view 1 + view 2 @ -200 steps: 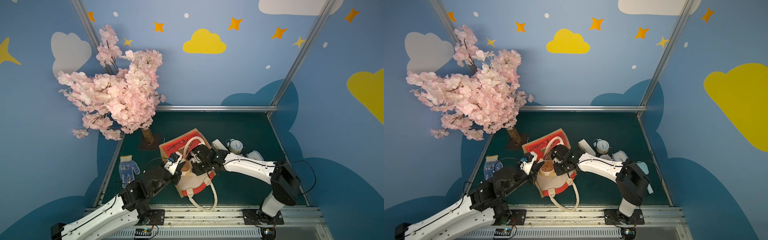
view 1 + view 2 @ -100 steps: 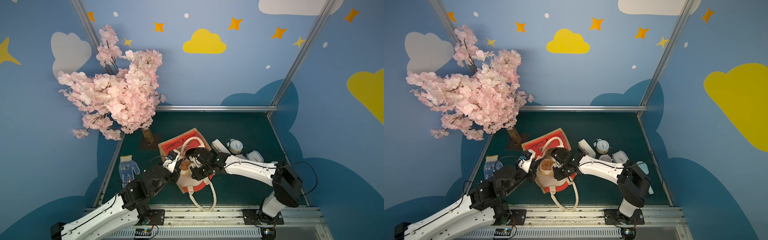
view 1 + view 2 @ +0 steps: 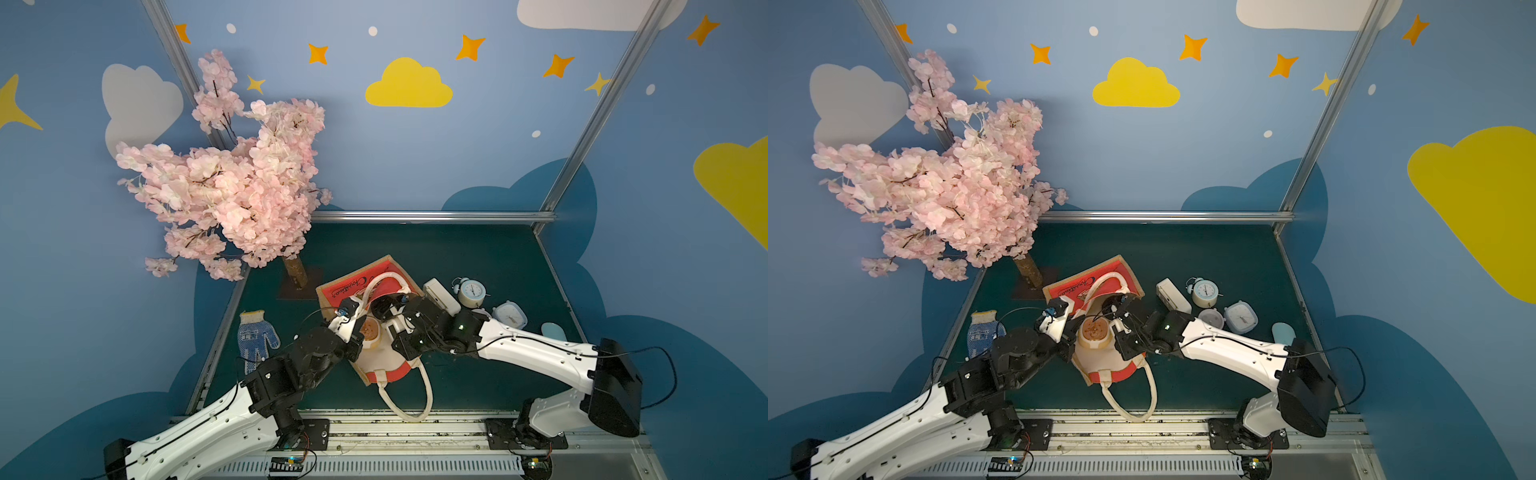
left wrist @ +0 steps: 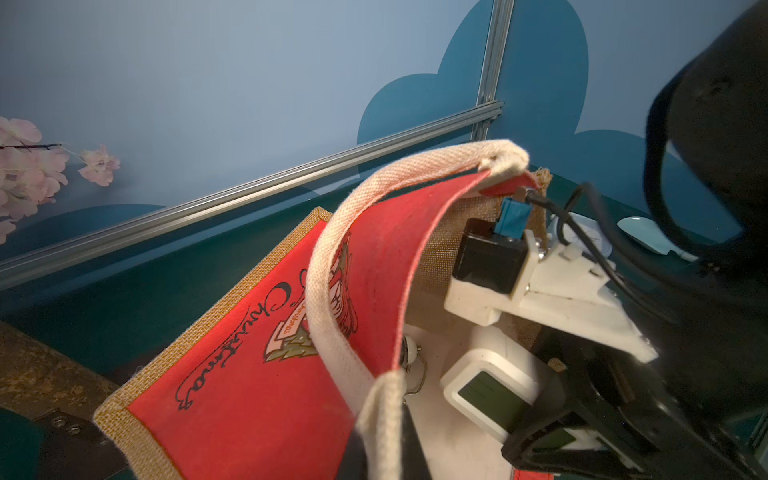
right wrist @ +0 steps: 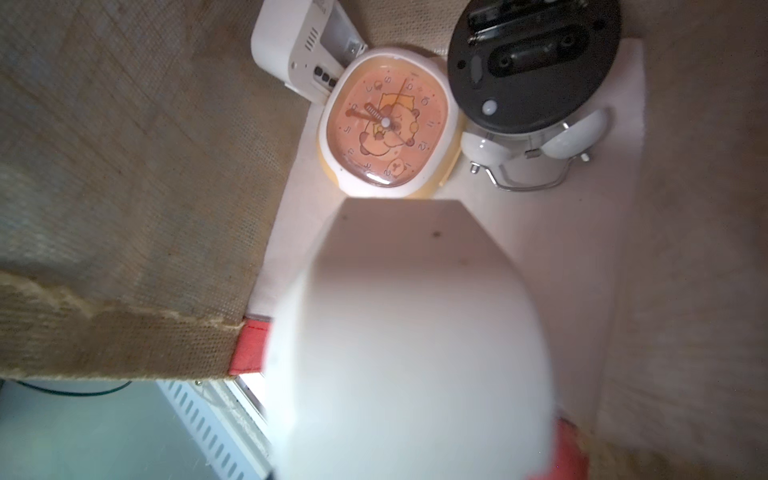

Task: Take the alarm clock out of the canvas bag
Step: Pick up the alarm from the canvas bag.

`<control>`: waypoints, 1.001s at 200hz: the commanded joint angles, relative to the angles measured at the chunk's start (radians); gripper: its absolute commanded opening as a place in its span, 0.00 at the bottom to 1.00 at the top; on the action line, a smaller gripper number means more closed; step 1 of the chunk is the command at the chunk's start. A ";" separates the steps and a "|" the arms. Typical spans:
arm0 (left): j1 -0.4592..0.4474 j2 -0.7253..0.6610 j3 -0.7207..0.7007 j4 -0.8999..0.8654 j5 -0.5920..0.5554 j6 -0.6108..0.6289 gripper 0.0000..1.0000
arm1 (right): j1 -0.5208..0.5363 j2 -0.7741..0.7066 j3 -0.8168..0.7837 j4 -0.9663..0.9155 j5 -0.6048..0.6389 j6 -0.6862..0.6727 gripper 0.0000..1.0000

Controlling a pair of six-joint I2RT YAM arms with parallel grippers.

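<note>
Left wrist, left end effector (image 4: 382,457) clamps bag handle (image 4: 328,257)

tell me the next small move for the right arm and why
Probably lift the right gripper straight up through the bag mouth: its jaws appear closed on the white digital clock inside the canvas bag, and the left gripper pinches the cream handle, holding the opening wide.

Non-task clutter: pink blossom tree (image 3: 232,187) on a dark base plate (image 3: 309,286), blue-white knit glove (image 3: 255,338) lying flat near that base on the robot side, pale blue rounded item (image 3: 552,331) well apart from it.
</note>
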 commanded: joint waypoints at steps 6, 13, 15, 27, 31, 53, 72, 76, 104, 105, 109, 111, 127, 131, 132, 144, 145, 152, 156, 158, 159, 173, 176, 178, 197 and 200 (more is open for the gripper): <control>0.001 0.003 0.027 0.009 -0.019 -0.005 0.09 | 0.001 -0.038 -0.008 0.002 0.094 0.039 0.11; 0.002 0.006 0.026 0.008 -0.021 -0.005 0.09 | 0.003 -0.054 -0.011 0.006 0.106 0.042 0.11; 0.002 0.005 0.027 0.008 -0.021 -0.005 0.09 | 0.003 -0.057 -0.012 0.005 0.110 0.042 0.11; 0.002 0.006 0.027 0.008 -0.024 -0.005 0.09 | 0.006 -0.088 -0.021 0.002 0.140 0.052 0.10; 0.002 0.006 0.027 0.008 -0.026 -0.006 0.09 | 0.006 -0.098 -0.026 0.000 0.150 0.052 0.10; 0.002 0.009 0.027 0.008 -0.032 -0.009 0.09 | 0.007 -0.174 -0.060 0.000 0.202 0.075 0.10; 0.001 0.012 0.027 0.008 -0.031 -0.010 0.09 | 0.004 -0.237 -0.089 -0.027 0.248 0.091 0.10; 0.002 0.012 0.027 0.008 -0.030 -0.009 0.09 | 0.001 -0.246 -0.093 -0.035 0.257 0.092 0.10; 0.002 0.018 0.031 0.002 -0.030 -0.006 0.09 | -0.029 -0.305 -0.112 -0.089 0.284 0.088 0.11; 0.002 0.018 0.031 0.001 -0.030 -0.006 0.09 | -0.030 -0.307 -0.113 -0.090 0.284 0.087 0.11; 0.002 0.019 0.032 0.000 -0.031 -0.005 0.09 | -0.037 -0.315 -0.114 -0.094 0.285 0.084 0.11; 0.002 0.019 0.032 0.001 -0.032 -0.005 0.09 | -0.040 -0.319 -0.115 -0.096 0.286 0.083 0.11; 0.002 0.012 0.028 0.001 -0.035 -0.003 0.09 | -0.061 -0.345 -0.120 -0.103 0.280 0.070 0.11; 0.001 0.010 0.028 0.000 -0.035 -0.004 0.09 | -0.067 -0.352 -0.122 -0.104 0.278 0.068 0.11; 0.001 0.010 0.028 0.000 -0.035 -0.003 0.09 | -0.069 -0.353 -0.122 -0.104 0.278 0.068 0.11; 0.002 0.005 0.025 -0.001 -0.038 -0.003 0.09 | -0.088 -0.368 -0.129 -0.104 0.268 0.061 0.12; 0.001 0.005 0.026 -0.001 -0.038 -0.003 0.09 | -0.089 -0.370 -0.129 -0.104 0.268 0.061 0.12; 0.002 0.001 0.026 -0.004 -0.039 -0.003 0.09 | -0.098 -0.379 -0.134 -0.106 0.263 0.057 0.12; 0.002 0.000 0.026 -0.007 -0.040 -0.002 0.09 | -0.105 -0.385 -0.136 -0.105 0.259 0.055 0.12; 0.002 -0.001 0.026 -0.009 -0.040 -0.003 0.09 | -0.106 -0.388 -0.138 -0.104 0.256 0.055 0.12; 0.002 -0.001 0.027 -0.009 -0.040 -0.003 0.09 | -0.108 -0.390 -0.139 -0.104 0.257 0.055 0.12; 0.002 -0.004 0.027 -0.016 -0.044 0.000 0.09 | -0.125 -0.412 -0.149 -0.103 0.250 0.048 0.12; 0.002 -0.004 0.027 -0.018 -0.044 0.001 0.09 | -0.128 -0.417 -0.151 -0.104 0.249 0.047 0.12; 0.002 -0.003 0.028 -0.019 -0.044 0.000 0.09 | -0.130 -0.421 -0.151 -0.103 0.249 0.045 0.12; 0.002 -0.004 0.027 -0.021 -0.047 0.001 0.09 | -0.150 -0.458 -0.158 -0.094 0.235 0.038 0.12; 0.002 -0.003 0.027 -0.020 -0.047 0.002 0.09 | -0.152 -0.462 -0.159 -0.092 0.230 0.037 0.12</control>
